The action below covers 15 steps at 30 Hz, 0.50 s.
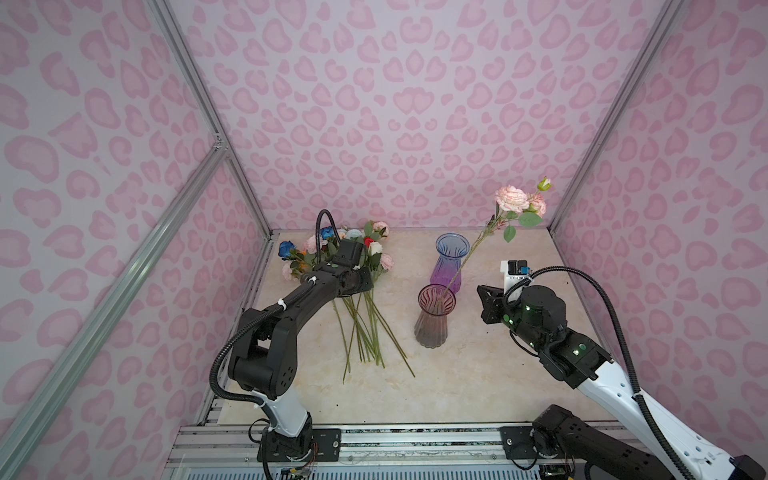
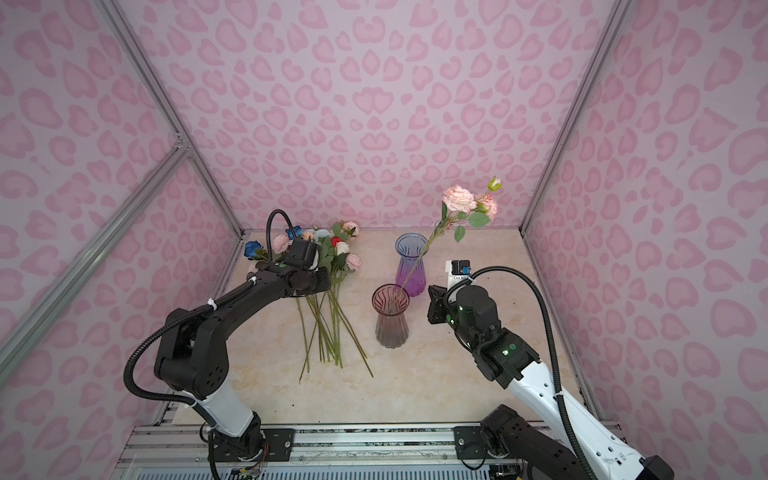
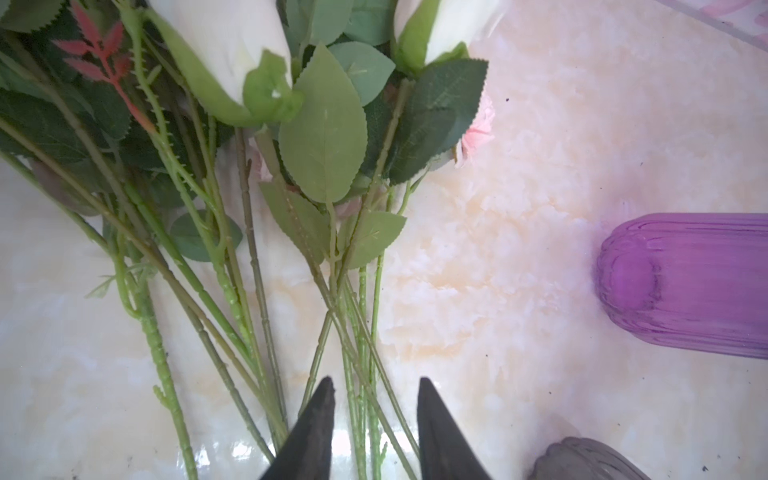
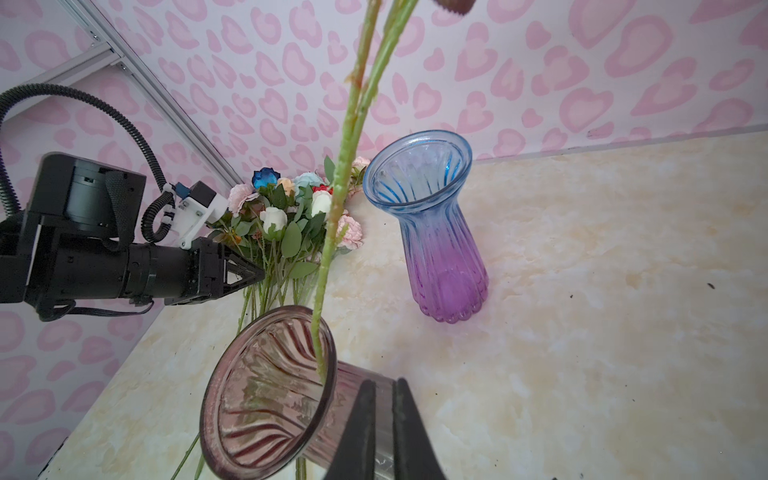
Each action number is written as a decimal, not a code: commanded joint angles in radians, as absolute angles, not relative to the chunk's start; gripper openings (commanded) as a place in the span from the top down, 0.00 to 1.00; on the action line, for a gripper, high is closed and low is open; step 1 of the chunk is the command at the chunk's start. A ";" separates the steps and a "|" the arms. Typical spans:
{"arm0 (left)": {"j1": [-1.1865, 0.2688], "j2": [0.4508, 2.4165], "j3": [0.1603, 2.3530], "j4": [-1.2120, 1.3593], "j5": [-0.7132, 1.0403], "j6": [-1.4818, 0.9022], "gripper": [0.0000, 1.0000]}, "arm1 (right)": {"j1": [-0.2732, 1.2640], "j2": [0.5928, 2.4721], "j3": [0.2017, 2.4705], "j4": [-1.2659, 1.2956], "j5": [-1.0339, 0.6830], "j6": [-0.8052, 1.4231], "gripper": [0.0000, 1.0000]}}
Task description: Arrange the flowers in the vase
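Both top views, nearly identical, look steeply down from the front onto the marble tabletop [image 1: 457, 382]; left wrist camera hangs close over flower stems [image 3: 160, 357]; right wrist camera sits high beside the smoky-pink vase [image 4: 266, 395]; both catch the blue-and-purple vase [image 4: 436, 249].

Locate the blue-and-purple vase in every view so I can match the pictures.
Top view: the blue-and-purple vase stands mid-table, just behind the smoky pink vase.
Top view: the vase is again behind the smoky pink one.
Left wrist: only its purple lower body shows.
Right wrist: the whole vase shows.
Shared landmark: the loose flower pile, visible in all four views.
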<state>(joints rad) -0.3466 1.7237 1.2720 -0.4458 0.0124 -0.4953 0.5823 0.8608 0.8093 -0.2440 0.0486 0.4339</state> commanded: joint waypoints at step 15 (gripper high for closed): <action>-0.497 1.777 1.196 -0.481 -0.108 -0.692 0.67 | 0.584 0.808 0.720 -0.198 0.026 0.443 0.86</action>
